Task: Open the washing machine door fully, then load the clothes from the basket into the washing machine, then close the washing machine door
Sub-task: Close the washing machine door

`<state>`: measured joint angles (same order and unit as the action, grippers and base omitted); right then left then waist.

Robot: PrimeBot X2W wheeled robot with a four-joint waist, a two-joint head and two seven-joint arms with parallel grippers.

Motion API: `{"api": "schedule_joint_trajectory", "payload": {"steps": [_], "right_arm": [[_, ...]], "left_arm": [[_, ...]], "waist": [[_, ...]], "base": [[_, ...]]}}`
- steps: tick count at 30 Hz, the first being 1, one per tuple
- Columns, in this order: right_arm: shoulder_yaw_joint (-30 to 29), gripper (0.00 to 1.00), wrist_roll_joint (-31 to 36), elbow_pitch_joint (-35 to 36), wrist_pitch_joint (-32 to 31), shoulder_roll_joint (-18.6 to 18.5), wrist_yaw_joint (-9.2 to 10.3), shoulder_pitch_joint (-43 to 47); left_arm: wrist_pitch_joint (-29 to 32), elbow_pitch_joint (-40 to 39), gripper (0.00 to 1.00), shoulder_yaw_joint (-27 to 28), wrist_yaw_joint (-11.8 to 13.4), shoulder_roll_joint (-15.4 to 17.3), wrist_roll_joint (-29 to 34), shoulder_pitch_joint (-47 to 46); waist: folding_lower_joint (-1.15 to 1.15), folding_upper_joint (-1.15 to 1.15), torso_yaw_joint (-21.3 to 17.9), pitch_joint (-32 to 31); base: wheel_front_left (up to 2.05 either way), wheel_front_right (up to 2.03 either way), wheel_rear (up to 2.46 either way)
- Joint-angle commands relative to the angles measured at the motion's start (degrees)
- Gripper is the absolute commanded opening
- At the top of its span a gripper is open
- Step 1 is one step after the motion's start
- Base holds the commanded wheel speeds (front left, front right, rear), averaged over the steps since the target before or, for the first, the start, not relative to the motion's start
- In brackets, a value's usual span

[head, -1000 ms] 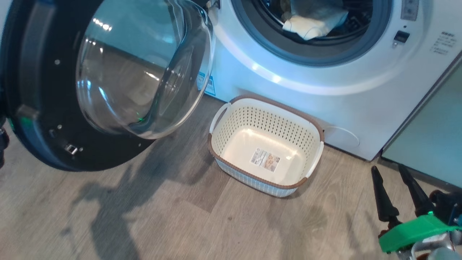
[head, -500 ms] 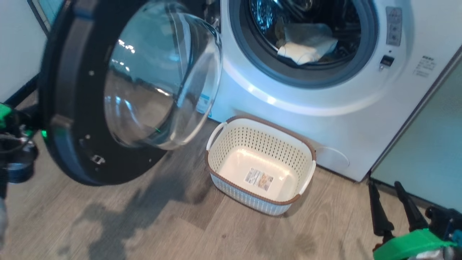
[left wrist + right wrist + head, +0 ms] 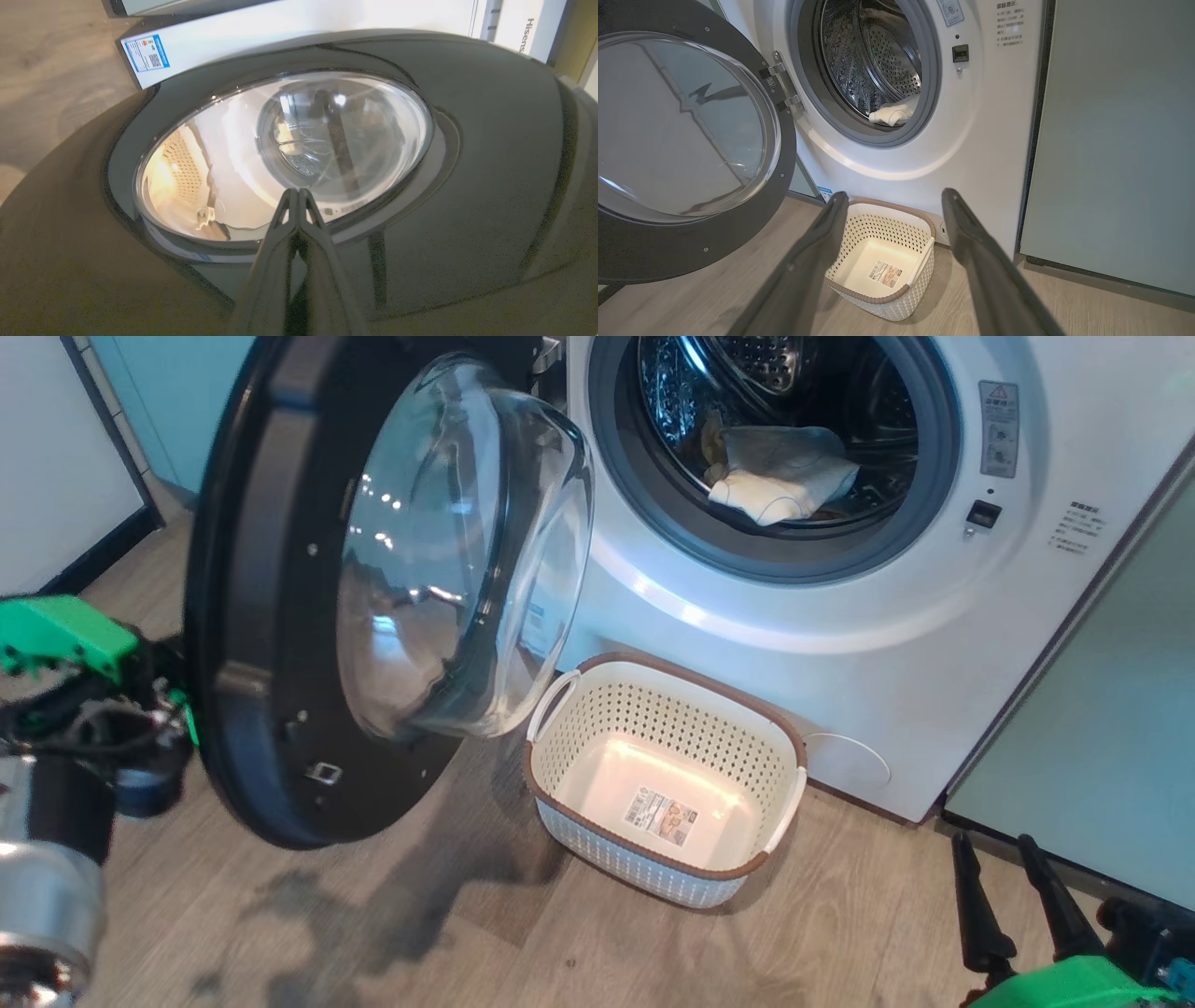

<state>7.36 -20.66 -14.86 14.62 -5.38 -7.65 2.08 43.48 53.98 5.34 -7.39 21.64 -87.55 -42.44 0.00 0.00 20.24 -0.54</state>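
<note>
The washing machine [image 3: 840, 616] stands with its drum open, and pale yellow clothes [image 3: 780, 471] lie inside at the front of the drum. The washing machine door [image 3: 271, 616] hangs half swung, its glass bowl over the basket's left handle. The basket [image 3: 672, 667] sits empty on the floor below the opening. My left gripper [image 3: 297, 190] is shut, with nothing in it. Its tips point at the door's [image 3: 467, 163] glossy outer face by the window's rim; I cannot tell whether they touch it. My right gripper [image 3: 992, 842] is open low on the right. In the right wrist view the right gripper [image 3: 894, 192] frames the basket [image 3: 887, 205] and looks at the clothes [image 3: 889, 114].
A pale teal cabinet [image 3: 1102, 709] stands flush against the machine's right side. A white panel with a dark base [image 3: 56, 476] is at the far left behind my left arm [image 3: 56, 635]. Wooden floor [image 3: 467, 933] stretches in front of the basket.
The head camera has shifted. Against the basket, the door has swung toward the opening and stands more edge-on. My left arm has come into view behind it. The right gripper stays open.
</note>
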Motion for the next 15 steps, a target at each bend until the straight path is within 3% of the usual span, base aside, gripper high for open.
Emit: {"api": "schedule_joint_trajectory", "payload": {"steps": [1, 15], "right_arm": [[0.7, 1.0, 0.1, 1.8, 0.4, -0.6, 0.16, -1.3], [-0.1, 1.0, 0.3, 1.9, 0.4, -0.3, 0.16, -0.8]], "left_arm": [[0.8, -2.1, 0.0, 1.2, -0.1, 2.0, -0.7, -0.7], [5.3, -9.6, 0.0, -0.7, -0.1, -2.3, -1.9, 3.3]], "waist": [[0.0, 0.0, -0.1, -0.1], [0.0, 0.0, -1.2, -0.7]], "base": [[0.0, 0.0, 0.0], [0.0, 0.0, 0.0]]}}
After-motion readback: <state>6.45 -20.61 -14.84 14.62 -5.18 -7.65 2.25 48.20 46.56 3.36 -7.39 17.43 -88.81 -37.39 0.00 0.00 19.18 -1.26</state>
